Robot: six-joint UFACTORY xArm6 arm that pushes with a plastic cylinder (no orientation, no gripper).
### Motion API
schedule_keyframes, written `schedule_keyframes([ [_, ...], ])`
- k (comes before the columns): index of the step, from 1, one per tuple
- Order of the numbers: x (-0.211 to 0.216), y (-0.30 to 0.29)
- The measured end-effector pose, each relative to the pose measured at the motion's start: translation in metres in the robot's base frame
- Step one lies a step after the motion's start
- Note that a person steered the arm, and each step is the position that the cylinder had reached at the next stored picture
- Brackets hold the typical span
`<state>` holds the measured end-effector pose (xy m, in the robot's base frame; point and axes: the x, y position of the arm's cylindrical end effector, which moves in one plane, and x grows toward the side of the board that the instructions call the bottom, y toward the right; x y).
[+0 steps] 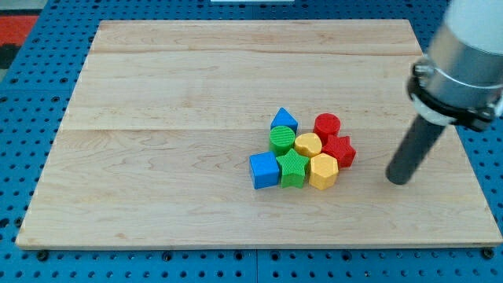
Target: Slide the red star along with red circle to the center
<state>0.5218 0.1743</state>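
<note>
Blocks are bunched right of the table's middle: red circle (327,126) at the cluster's top-right, squat with no real long axis, red star (339,150) touching below it. The tip (399,179) sits apart, nearer the right edge; no claw there.

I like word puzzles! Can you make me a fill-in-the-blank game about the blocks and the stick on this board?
1. The red circle sits just above the red ____.
2. My tip rests on the wooden board, to the view's ____ of all the blocks.
3. The blue cube is the block farthest to the view's ____.
4. The green star lies between the blue cube and a ____ hexagon.

Missing words: star, right, left, yellow
</note>
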Motion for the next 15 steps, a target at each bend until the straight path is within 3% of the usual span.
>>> schedule_keyframes([
  [2,-0.039,-0.006],
  [4,-0.035,0.007],
  [5,-0.008,0.031],
  [6,0.007,0.021],
  [8,-0.007,-0.028],
  [9,0.026,-0.030],
  [13,-0.102,-0.074],
  [14,-0.069,-0.010],
  [15,-0.066,-0.063],
])
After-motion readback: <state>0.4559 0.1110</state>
